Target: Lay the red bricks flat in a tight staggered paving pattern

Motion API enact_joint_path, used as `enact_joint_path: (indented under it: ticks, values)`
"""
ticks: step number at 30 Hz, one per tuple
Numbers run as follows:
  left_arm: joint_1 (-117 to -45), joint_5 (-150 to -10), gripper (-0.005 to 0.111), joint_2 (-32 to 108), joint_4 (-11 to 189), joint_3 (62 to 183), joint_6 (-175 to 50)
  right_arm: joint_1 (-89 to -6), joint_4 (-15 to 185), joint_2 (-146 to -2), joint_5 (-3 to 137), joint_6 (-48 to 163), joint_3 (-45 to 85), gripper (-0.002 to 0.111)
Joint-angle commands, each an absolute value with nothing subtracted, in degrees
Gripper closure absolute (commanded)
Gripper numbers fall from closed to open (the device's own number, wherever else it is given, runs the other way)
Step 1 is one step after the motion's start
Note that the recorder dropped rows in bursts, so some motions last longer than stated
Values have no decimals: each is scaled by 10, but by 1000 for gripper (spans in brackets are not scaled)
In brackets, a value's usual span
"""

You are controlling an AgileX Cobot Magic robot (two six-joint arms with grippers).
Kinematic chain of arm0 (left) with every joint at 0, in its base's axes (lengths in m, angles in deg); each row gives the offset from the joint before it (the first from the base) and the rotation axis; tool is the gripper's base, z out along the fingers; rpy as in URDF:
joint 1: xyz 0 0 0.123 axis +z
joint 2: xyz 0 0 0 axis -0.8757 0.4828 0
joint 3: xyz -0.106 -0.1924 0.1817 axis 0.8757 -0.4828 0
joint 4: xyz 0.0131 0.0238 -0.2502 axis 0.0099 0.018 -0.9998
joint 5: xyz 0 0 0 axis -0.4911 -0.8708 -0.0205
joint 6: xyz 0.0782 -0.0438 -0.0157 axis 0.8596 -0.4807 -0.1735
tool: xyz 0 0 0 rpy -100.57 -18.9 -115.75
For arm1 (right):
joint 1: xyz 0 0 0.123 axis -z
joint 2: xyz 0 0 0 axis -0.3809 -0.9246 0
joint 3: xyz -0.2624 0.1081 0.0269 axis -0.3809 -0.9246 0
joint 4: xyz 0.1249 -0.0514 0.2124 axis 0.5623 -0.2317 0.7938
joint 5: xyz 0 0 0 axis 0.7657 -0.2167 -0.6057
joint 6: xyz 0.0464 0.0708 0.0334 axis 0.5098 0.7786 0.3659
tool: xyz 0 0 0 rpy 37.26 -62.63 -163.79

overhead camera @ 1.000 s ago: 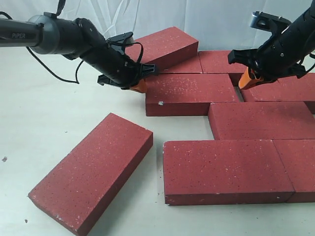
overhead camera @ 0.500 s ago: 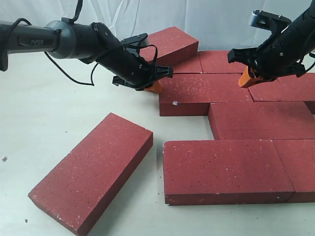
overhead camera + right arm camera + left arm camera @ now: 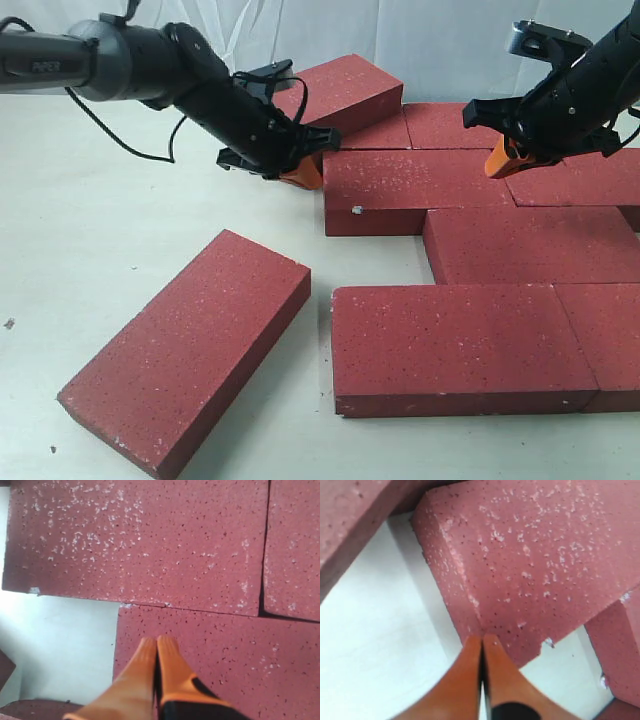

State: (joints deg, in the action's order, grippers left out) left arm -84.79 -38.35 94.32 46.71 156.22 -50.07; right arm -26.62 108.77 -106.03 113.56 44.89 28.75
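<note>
The left gripper (image 3: 303, 172) has its orange fingers (image 3: 497, 665) pinched together on nothing, their tip set against the short end of the chipped brick (image 3: 405, 188). Closed like this they make one blunt pusher, well suited to shoving that brick lengthways toward its neighbour (image 3: 580, 178) so the joint closes.

The right gripper (image 3: 503, 160), fingers likewise pressed together and empty, hangs at the chipped brick's opposite end, probably to check or steady the seam. Whether it touches anything I cannot tell.

Of the other red bricks, a front brick (image 3: 530, 245) lies flat just in front of the chipped brick and is shifted along it, as staggering needs. Behind the chipped brick a tilted brick (image 3: 340, 88) leans on others. A loose brick (image 3: 190, 348) lies askew well in front of the chipped brick. Neither is yet laid into the pattern.
</note>
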Motion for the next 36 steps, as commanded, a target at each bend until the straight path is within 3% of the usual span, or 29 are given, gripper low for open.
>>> enact_joint_path:
  ticks: [1,15,36]
  values:
    - [-836,-334,107,910,483,1563,-515,-264,1089,-1061,1130,444,287,109]
    - [-836,-210,107,808,635,1546,-517,-264,1085,-1061,1152,426,287,109]
    - [-837,-251,107,597,677,1289,-515,-264,1084,-1061,1188,426,287,109]
